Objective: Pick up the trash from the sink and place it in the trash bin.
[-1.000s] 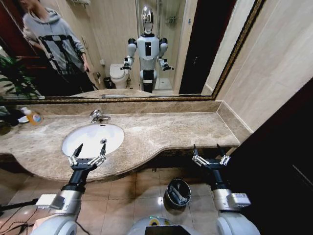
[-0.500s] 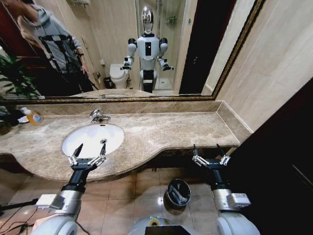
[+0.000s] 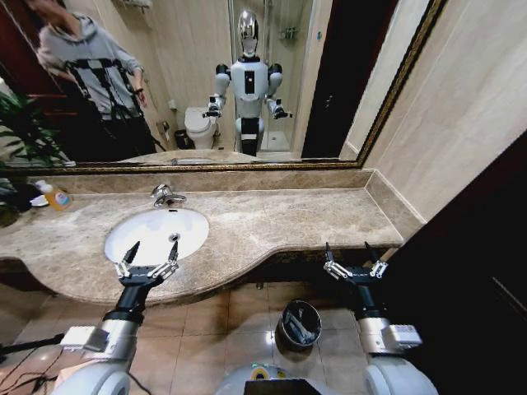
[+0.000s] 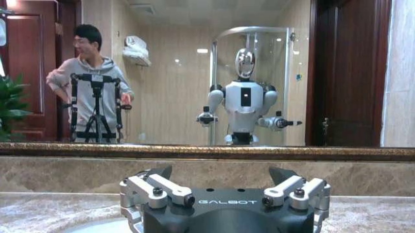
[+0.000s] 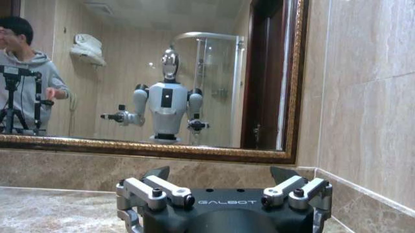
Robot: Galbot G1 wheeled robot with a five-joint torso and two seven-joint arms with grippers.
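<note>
Both grippers wide apart, holding nothing

Left gripper (image 3: 151, 253) hangs over the near rim of the sink (image 3: 156, 233), a white oval basin with its chrome tap (image 3: 165, 196) beyond. Right gripper (image 3: 354, 257) sits past the counter's front edge; the bin (image 3: 300, 324), dark and round with pale scraps inside, is below it on the floor.

sink (image 3: 156, 234) in countertop (image 3: 296, 218), trash bin (image 3: 299, 323) below
</note>
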